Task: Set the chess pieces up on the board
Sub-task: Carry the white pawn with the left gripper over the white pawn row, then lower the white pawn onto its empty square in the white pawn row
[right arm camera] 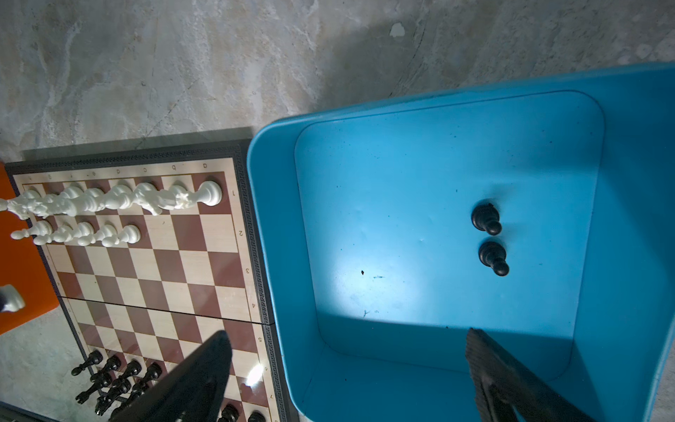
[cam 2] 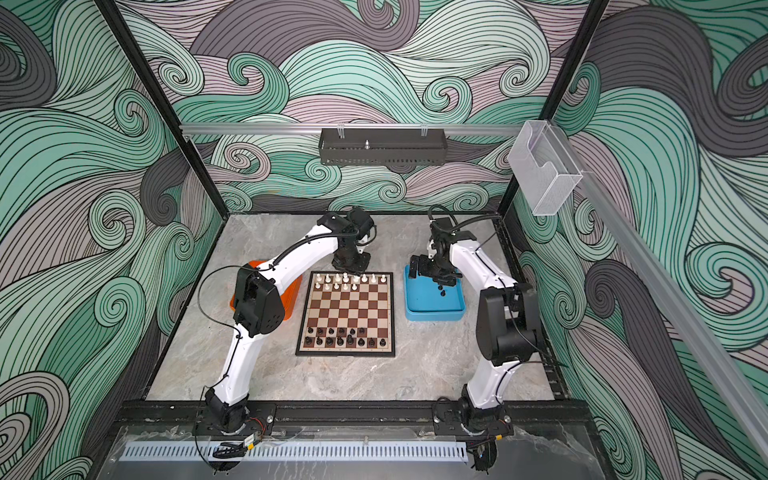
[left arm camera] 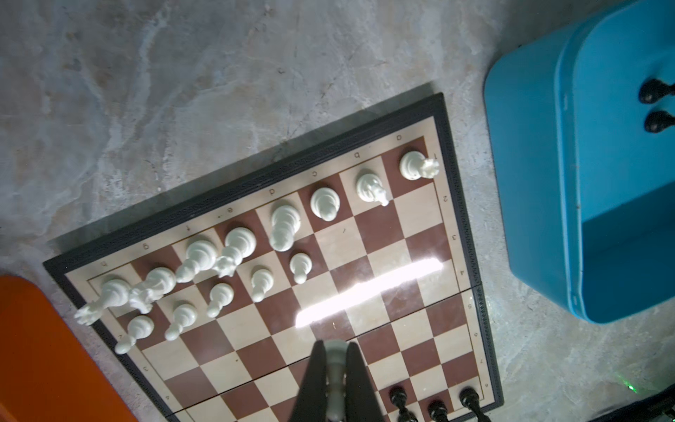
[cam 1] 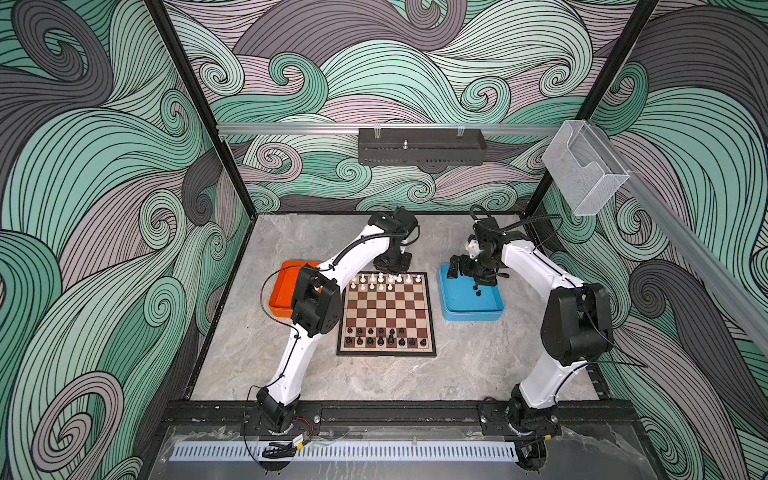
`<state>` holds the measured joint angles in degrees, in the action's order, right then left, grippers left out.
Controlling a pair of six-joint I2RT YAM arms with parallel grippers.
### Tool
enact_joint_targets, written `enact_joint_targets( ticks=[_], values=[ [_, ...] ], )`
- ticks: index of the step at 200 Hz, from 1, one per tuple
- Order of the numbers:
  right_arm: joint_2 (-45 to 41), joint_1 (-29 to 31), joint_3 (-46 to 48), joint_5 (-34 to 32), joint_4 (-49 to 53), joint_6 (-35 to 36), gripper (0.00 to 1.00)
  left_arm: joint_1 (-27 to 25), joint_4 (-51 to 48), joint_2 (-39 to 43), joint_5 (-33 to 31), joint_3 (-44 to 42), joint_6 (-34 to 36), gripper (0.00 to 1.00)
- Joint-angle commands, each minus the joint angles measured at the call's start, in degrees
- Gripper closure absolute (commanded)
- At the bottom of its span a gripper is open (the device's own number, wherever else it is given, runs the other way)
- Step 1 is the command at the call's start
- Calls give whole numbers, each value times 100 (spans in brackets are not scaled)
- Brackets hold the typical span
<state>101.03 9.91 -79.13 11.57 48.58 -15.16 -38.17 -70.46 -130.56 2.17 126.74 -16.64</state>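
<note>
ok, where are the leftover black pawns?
In the right wrist view both black pawns stand close together inside the blue tray; in both top views that tray sits just right of the board.

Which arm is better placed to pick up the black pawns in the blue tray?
The right. The right jaws stand open above the blue tray, where two black pawns sit; the left jaws are shut on a white piece above the board.
</note>
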Motion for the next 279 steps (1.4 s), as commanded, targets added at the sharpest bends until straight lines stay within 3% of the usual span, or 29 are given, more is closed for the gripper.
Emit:
enact_joint_targets(
  ticks=[1, 60, 279],
  values=[
    [-107, -51, 52, 15, 12, 66, 0, -119, -287, -185, -31, 253, 134, 96],
    [-69, -61, 65, 20, 3, 83, 0, -155, -322, -639, -265, 541, 107, 96],
    [74, -139, 100, 140, -60, 92, 0, -164, 126, -1077, -457, 571, -208, 96]
  ],
)
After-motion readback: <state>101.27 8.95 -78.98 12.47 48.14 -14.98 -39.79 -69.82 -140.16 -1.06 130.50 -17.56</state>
